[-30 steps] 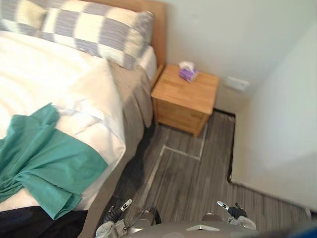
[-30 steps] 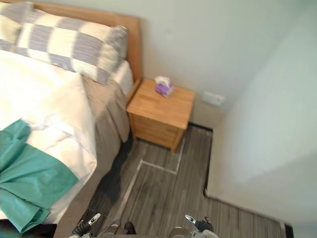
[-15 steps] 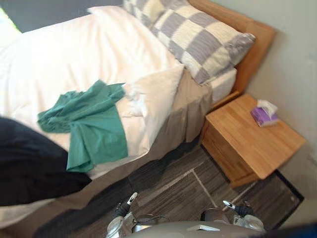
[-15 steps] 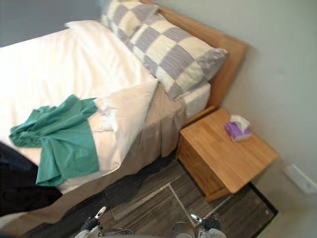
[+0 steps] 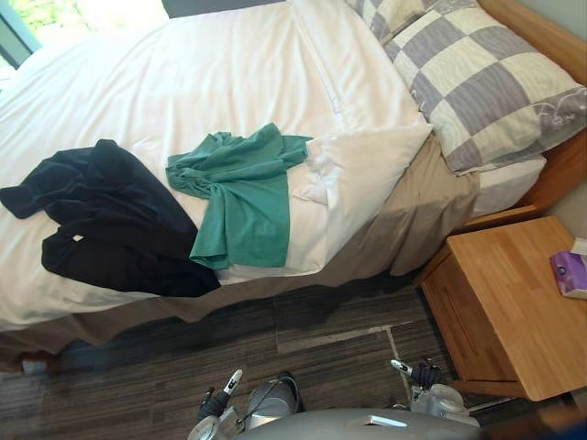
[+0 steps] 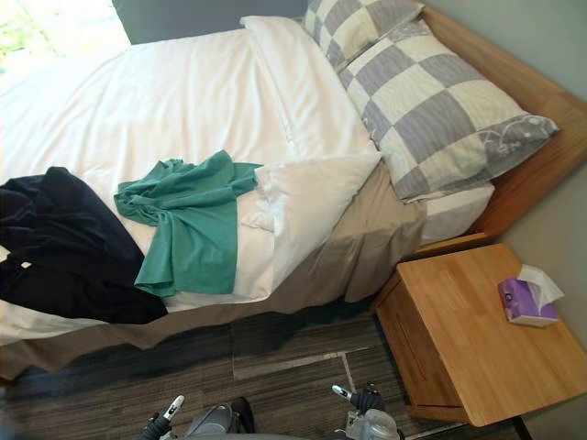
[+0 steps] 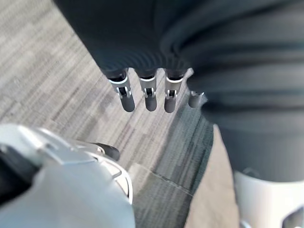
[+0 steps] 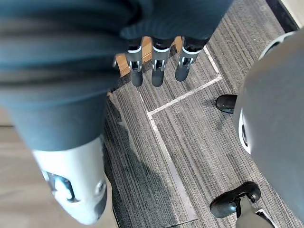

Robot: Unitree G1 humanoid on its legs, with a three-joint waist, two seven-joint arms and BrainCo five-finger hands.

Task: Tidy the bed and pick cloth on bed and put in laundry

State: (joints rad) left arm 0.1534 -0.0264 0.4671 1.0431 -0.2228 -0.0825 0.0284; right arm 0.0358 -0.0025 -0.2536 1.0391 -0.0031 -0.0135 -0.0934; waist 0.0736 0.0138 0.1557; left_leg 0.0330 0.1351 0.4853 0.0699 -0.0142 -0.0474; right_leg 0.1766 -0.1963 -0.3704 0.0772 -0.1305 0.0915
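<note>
Teal green cloth (image 5: 240,188) lies crumpled on the white duvet (image 5: 183,73) of the bed, near the side edge closest to the robot. One flat panel of it hangs toward that edge. Just beside it, further from the pillows, a black garment (image 5: 110,215) is spread in loose folds, and its near part droops over the same edge. The two seem to touch or nearly touch at the lower corner of the teal's flat panel.

The duvet's corner (image 5: 367,165) by the pillows is rumpled and folded, and a beige sheet (image 5: 408,215) hangs below it down the side of the bed. Two grey-and-cream checked pillows (image 6: 440,110) rest against the light wooden headboard (image 6: 514,73).

A light wooden bedside cabinet (image 6: 459,330) stands next to the head of the bed on grey wood-grain flooring (image 5: 138,376). A purple tissue box (image 6: 526,301) sits on top of it with a white tissue sticking up. Any print on the box is too small to read.

The left hand (image 7: 151,97) hangs over the floor with its fingers straight and nothing between them. The right hand (image 8: 159,73) hangs the same way, fingers straight and empty, above a pale line (image 8: 164,147) marked on the floor. Both hands are well apart from the bed and the cloth.
</note>
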